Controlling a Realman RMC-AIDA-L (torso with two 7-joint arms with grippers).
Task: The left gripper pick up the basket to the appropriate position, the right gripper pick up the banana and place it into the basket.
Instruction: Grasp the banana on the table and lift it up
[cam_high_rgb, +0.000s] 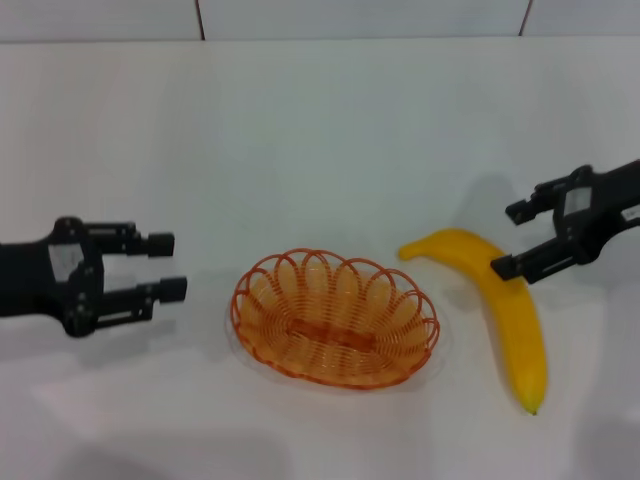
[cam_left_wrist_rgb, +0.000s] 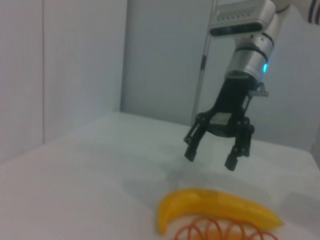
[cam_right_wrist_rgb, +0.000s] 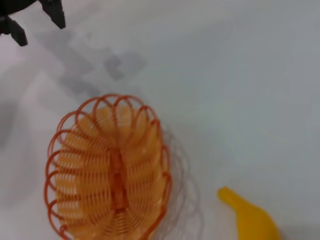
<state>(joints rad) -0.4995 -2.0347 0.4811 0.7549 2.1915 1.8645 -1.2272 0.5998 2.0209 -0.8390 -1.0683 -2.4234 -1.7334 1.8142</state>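
Observation:
The orange wire basket (cam_high_rgb: 335, 335) stands empty on the white table, front centre. The yellow banana (cam_high_rgb: 510, 310) lies to its right, apart from it, dark tip toward the front. My left gripper (cam_high_rgb: 168, 266) is open and empty, level with the basket and a short way to its left. My right gripper (cam_high_rgb: 507, 240) is open and empty, hovering well above the banana. The left wrist view shows the right gripper (cam_left_wrist_rgb: 210, 160) above the banana (cam_left_wrist_rgb: 215, 205) and the basket rim (cam_left_wrist_rgb: 220, 232). The right wrist view shows the basket (cam_right_wrist_rgb: 112, 175), the banana's end (cam_right_wrist_rgb: 252, 220) and the left gripper (cam_right_wrist_rgb: 35, 22).
The white table (cam_high_rgb: 320, 130) stretches to a pale wall at the back. No other objects show on it.

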